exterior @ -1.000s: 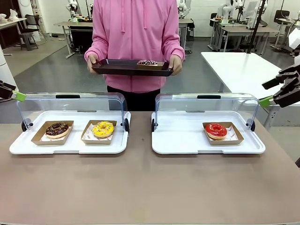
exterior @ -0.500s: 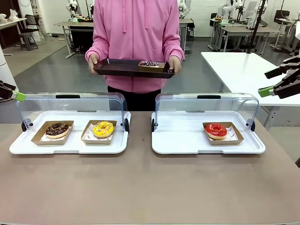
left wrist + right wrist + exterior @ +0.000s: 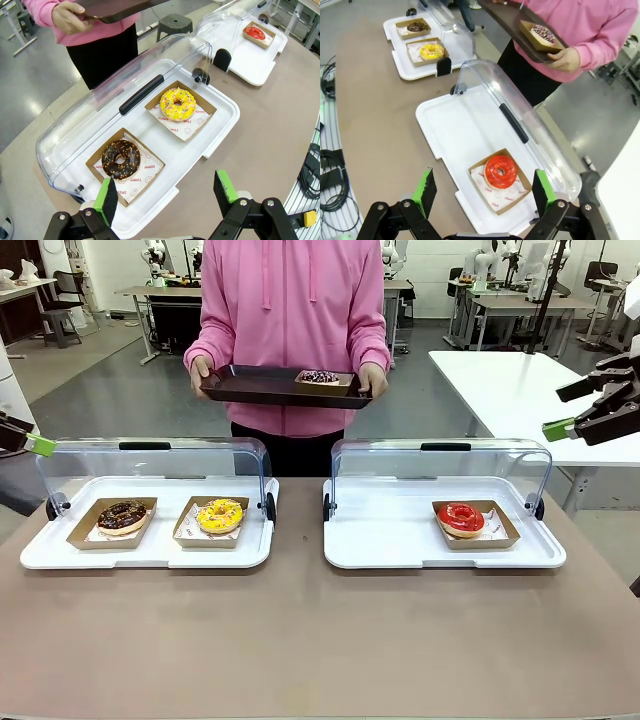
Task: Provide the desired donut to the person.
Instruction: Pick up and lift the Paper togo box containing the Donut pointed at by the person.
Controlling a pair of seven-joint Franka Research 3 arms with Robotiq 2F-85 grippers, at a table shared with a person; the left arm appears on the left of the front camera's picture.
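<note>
Left case (image 3: pixel 150 558) is holding brown donut (image 3: pixel 122 515) plus yellow donut (image 3: pixel 220 514), right case (image 3: pixel 390 530) red donut (image 3: pixel 461 517), tray (image 3: pixel 250 388) sprinkled donut (image 3: pixel 320 376); left hand (image 3: pixel 167 192), right hand (image 3: pixel 482 187) gaping wide.

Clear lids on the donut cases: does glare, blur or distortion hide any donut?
Front view: even light, sharp, faint sheen on the left lid, no donut hidden. Left wrist view: wide-angle bowing of the table edge, chocolate donut crisp. Right wrist view: pale streaks on the right lid, red donut clear.
</note>
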